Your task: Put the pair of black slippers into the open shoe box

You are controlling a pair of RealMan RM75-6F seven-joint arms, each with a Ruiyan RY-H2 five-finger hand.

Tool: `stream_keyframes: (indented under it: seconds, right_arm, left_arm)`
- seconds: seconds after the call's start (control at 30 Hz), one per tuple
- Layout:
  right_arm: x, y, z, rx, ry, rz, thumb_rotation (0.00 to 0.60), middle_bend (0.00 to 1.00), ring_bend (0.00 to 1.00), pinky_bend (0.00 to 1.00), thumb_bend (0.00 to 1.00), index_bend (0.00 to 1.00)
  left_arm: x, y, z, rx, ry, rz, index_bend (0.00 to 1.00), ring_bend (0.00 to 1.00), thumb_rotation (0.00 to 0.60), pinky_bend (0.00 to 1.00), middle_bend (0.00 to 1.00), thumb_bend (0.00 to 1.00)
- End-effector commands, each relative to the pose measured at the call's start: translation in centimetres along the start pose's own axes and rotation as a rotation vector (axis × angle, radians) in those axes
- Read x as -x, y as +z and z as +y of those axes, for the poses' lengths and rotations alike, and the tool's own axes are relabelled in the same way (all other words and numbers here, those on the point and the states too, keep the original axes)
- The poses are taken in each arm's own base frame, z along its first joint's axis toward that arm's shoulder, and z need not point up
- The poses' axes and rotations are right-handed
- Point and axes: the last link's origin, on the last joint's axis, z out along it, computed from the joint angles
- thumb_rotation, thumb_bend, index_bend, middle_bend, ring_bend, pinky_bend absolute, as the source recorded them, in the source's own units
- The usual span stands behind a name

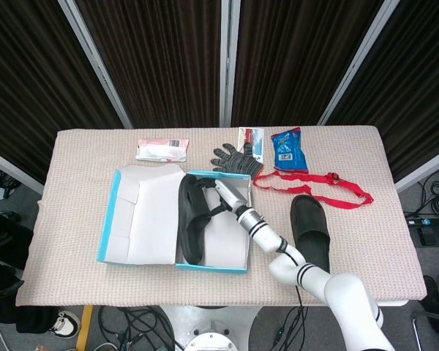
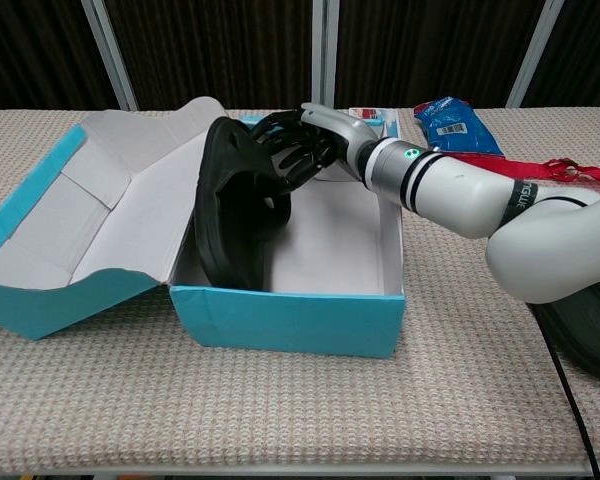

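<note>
One black slipper (image 1: pixel 189 221) (image 2: pixel 238 215) stands on its edge inside the open blue shoe box (image 1: pixel 234 261) (image 2: pixel 290 322), against the box's left side next to the lid. My right hand (image 1: pixel 218 196) (image 2: pixel 305 145) grips its upper end, fingers curled around the strap. The second black slipper (image 1: pixel 311 227) (image 2: pixel 584 335) lies flat on the table to the right of the box, partly hidden by my right arm in the chest view. My left hand shows in neither view.
The box lid (image 1: pixel 143 219) (image 2: pixel 90 215) lies open to the left. Behind the box are a grey glove (image 1: pixel 234 159), a white packet (image 1: pixel 162 148), a blue packet (image 1: pixel 287 149) (image 2: pixel 454 124) and a red strap (image 1: pixel 318 186) (image 2: pixel 570 172).
</note>
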Motion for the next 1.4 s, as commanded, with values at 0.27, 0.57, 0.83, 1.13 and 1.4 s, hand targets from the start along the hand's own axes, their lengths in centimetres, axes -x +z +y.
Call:
stream_keyframes:
  seconds: [0.27, 0.57, 0.83, 1.13, 1.4]
  right_arm:
    - [-0.3, -0.1, 0.1, 0.003, -0.064, 0.010, 0.600, 0.49, 0.17, 0.23, 0.22, 0.56]
    - [-0.1, -0.6, -0.3, 0.016, 0.030, -0.075, 0.600, 0.34, 0.09, 0.20, 0.00, 0.32]
    - [-1.6, -1.5, -0.6, 0.012, 0.092, -0.130, 0.600, 0.20, 0.00, 0.15, 0.00, 0.06]
    - [-3.4, -3.1, -1.1, 0.001, 0.084, -0.164, 0.600, 0.12, 0.00, 0.13, 0.00, 0.00]
    - [-5.0, -5.5, -3.1, -0.016, 0.186, -0.202, 0.600, 0.12, 0.00, 0.12, 0.00, 0.00]
  left_arm:
    - [0.0, 0.1, 0.0, 0.005, -0.002, 0.003, 0.17, 0.03, 0.600, 0.07, 0.13, 0.10]
    - [0.0, 0.1, 0.0, 0.002, -0.008, 0.000, 0.17, 0.03, 0.600, 0.07, 0.13, 0.10]
    - [0.1, 0.2, 0.2, 0.006, -0.014, -0.007, 0.17, 0.03, 0.600, 0.07, 0.13, 0.10]
    - [0.1, 0.2, 0.6, 0.017, -0.021, -0.007, 0.17, 0.03, 0.600, 0.07, 0.13, 0.10]
    - [0.1, 0.0, 1.3, 0.030, -0.020, -0.006, 0.17, 0.03, 0.600, 0.07, 0.13, 0.10]
